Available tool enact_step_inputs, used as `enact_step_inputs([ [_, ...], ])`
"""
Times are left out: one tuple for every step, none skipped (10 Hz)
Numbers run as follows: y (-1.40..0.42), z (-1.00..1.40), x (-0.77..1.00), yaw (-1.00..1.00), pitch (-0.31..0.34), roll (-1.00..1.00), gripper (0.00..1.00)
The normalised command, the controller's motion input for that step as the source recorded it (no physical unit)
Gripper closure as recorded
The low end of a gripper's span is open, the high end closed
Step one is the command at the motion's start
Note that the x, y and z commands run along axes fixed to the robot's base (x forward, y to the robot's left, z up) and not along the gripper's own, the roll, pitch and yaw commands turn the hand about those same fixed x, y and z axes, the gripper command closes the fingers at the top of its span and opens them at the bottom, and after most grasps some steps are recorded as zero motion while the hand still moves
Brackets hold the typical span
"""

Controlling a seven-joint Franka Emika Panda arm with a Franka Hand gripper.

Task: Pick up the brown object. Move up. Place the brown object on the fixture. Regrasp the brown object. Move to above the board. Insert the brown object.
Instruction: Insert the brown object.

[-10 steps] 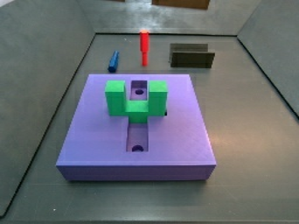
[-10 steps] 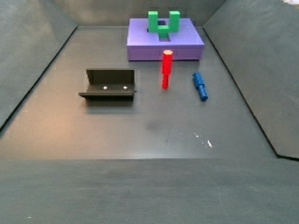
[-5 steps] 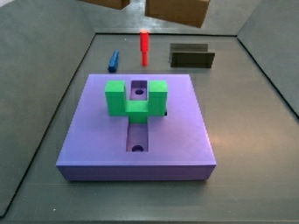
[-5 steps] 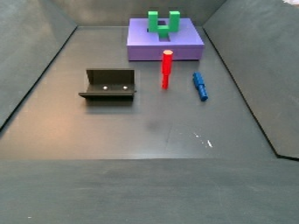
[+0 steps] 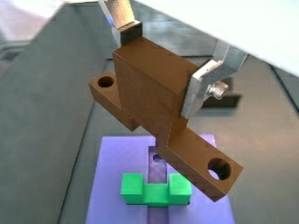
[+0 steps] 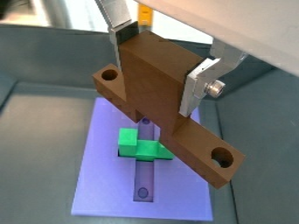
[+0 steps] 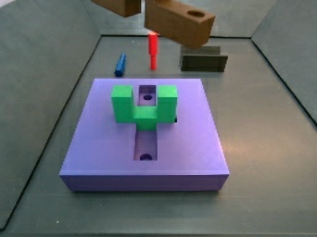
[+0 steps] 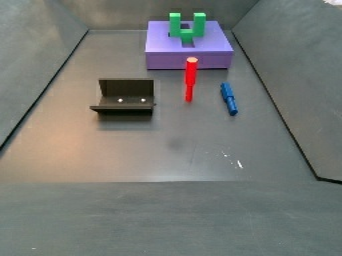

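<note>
My gripper (image 5: 163, 57) is shut on the brown object (image 5: 146, 87), a thick brown block on a bar with a round hole at each end. The silver fingers (image 6: 197, 83) clamp the block's two sides in both wrist views. I hold it high above the board (image 6: 105, 179), a purple slab with a central slot and a green U-shaped block (image 6: 142, 145). In a side view the brown object (image 7: 181, 21) hangs at the top edge, above the board's (image 7: 186, 139) far end. The fixture (image 7: 205, 61) stands behind the board; it also shows in a side view (image 8: 124, 97).
A red peg (image 7: 154, 48) stands upright and a blue peg (image 7: 121, 64) lies on the floor behind the board, beside the fixture; both show in a side view as well, the red peg (image 8: 191, 78) and the blue peg (image 8: 229, 97). Dark walls ring the floor.
The brown object has come down further into a side view from the top edge. The board, pegs and fixture have not moved.
</note>
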Motion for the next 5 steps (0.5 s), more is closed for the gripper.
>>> enact_step_inputs([
  [-0.04, -0.23, 0.0, -0.97, 0.0, -0.11, 1.0],
  [-0.04, -0.27, 0.0, -0.96, -0.013, -0.11, 1.0],
  [-0.04, -0.3, 0.0, -0.95, -0.019, -0.12, 1.0],
  [-0.04, -0.32, 0.0, -0.94, -0.031, -0.12, 1.0],
  [-0.04, -0.32, 0.0, -0.94, -0.034, -0.12, 1.0],
])
